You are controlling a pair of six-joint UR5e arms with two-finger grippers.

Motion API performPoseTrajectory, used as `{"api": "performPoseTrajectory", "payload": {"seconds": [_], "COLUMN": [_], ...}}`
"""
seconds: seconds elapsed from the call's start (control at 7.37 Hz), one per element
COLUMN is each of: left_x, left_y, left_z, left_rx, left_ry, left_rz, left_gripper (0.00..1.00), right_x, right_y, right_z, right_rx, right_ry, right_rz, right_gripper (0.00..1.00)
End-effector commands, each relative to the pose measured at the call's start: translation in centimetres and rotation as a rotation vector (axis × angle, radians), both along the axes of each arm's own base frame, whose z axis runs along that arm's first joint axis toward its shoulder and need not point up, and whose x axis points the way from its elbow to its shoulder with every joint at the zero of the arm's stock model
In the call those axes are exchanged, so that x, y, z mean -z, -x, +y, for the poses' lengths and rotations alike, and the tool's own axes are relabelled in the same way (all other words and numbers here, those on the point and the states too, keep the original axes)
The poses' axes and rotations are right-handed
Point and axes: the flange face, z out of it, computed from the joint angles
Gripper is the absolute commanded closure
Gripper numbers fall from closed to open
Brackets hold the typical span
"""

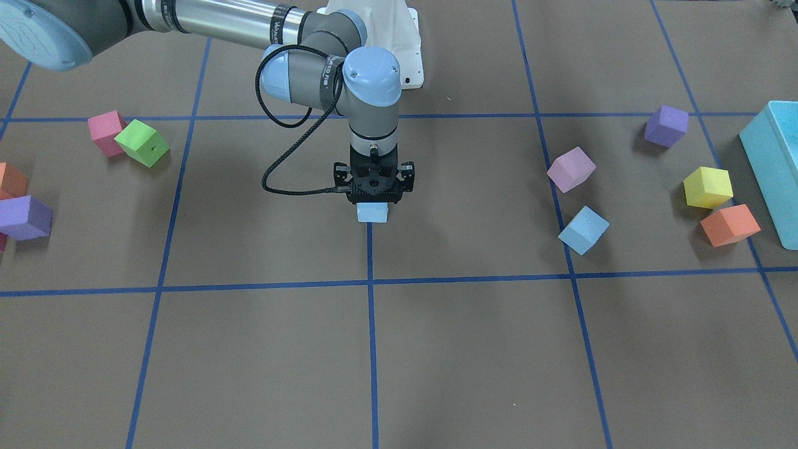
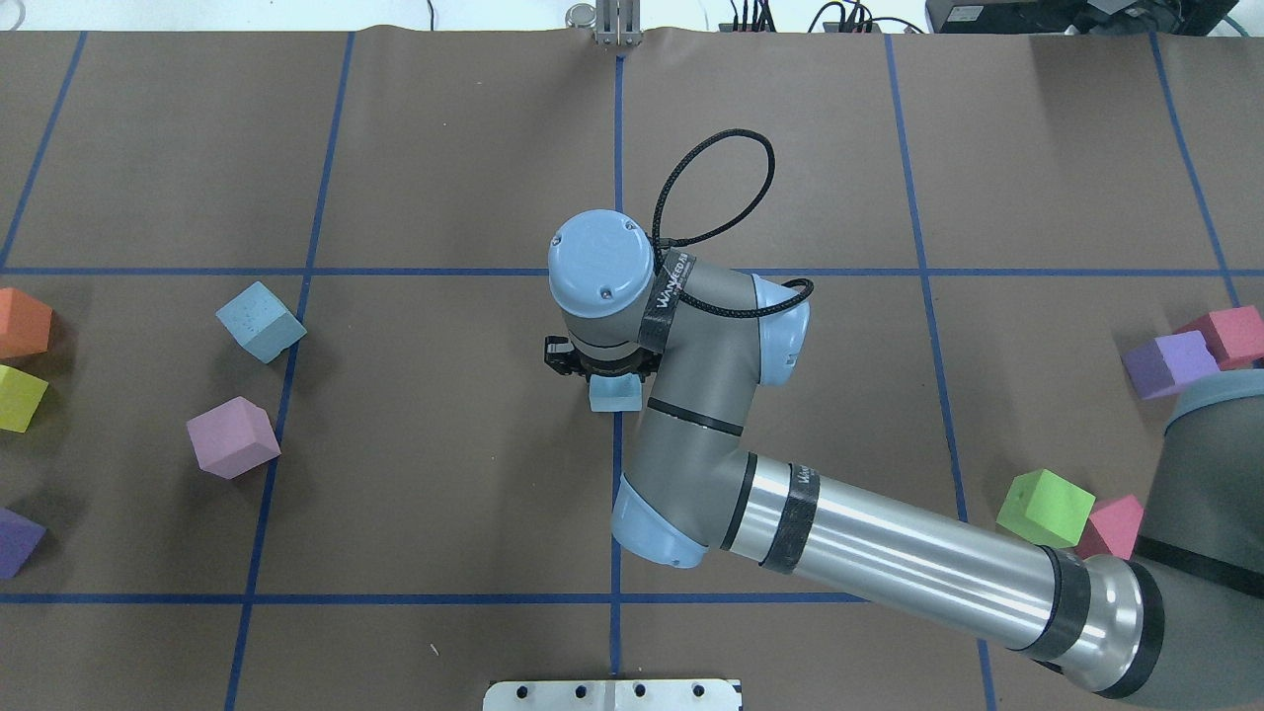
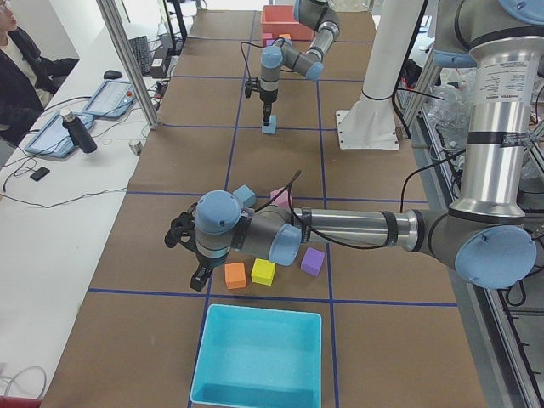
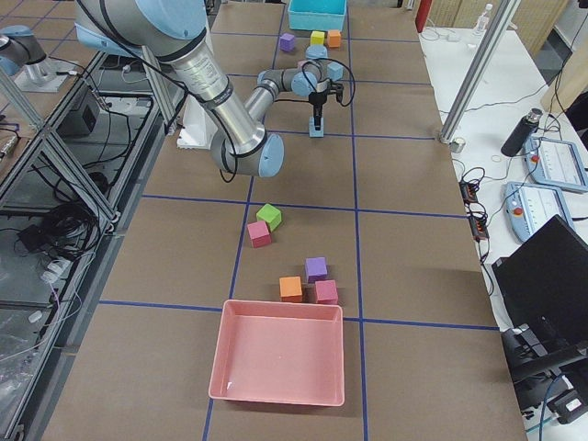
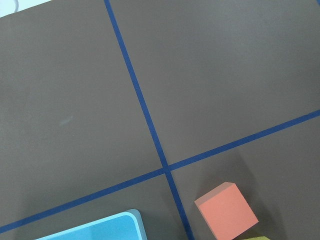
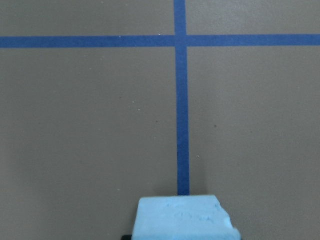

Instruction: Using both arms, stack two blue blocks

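My right gripper (image 1: pixel 373 201) points straight down at the table's centre line and is opening over a pale blue block (image 1: pixel 373 213), which stands on the table; the block also shows in the overhead view (image 2: pixel 613 393) and at the bottom of the right wrist view (image 6: pixel 185 218). The second blue block (image 1: pixel 583 230) lies tilted on the robot's left side, also seen from overhead (image 2: pixel 261 321). My left gripper (image 3: pixel 195 276) shows only in the exterior left view, hovering beside an orange cube (image 3: pixel 235 274); I cannot tell whether it is open or shut.
Near the second blue block lie lilac (image 1: pixel 571 169), purple (image 1: pixel 666 125), yellow (image 1: pixel 707 187) and orange (image 1: pixel 729 224) cubes, with a turquoise bin (image 1: pixel 773 162) beyond. Green (image 1: pixel 142 143) and pink (image 1: pixel 105 132) cubes lie on the other side, and a red bin (image 4: pixel 280 354) stands at that end.
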Motion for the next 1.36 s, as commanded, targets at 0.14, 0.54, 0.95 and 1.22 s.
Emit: {"api": "performPoseTrajectory", "payload": {"seconds": [0.14, 0.54, 0.95, 1.22], "left_x": [3.3, 11.3, 17.9, 21.5], "left_y": [-2.4, -12.4, -22.1, -29.0], "left_z": [-2.4, -5.8, -4.6, -3.9], "left_rx": [-0.010, -0.075, -0.108, -0.120], "left_ry": [-0.018, -0.074, -0.100, -0.094], "left_rz": [0.010, 0.061, 0.066, 0.071], "left_gripper": [0.01, 0.02, 0.02, 0.02], "right_x": [0.6, -8.7, -21.6, -34.2], "right_y": [-6.8, -22.2, -43.3, -56.5], "right_z": [-5.7, -8.3, -12.8, -8.4], "right_rx": [-0.026, 0.005, 0.088, 0.190], "right_ry": [0.064, 0.020, -0.088, -0.183], "right_rz": [-0.065, -0.087, -0.064, 0.037], "right_gripper": [0.00, 0.00, 0.00, 0.00]}}
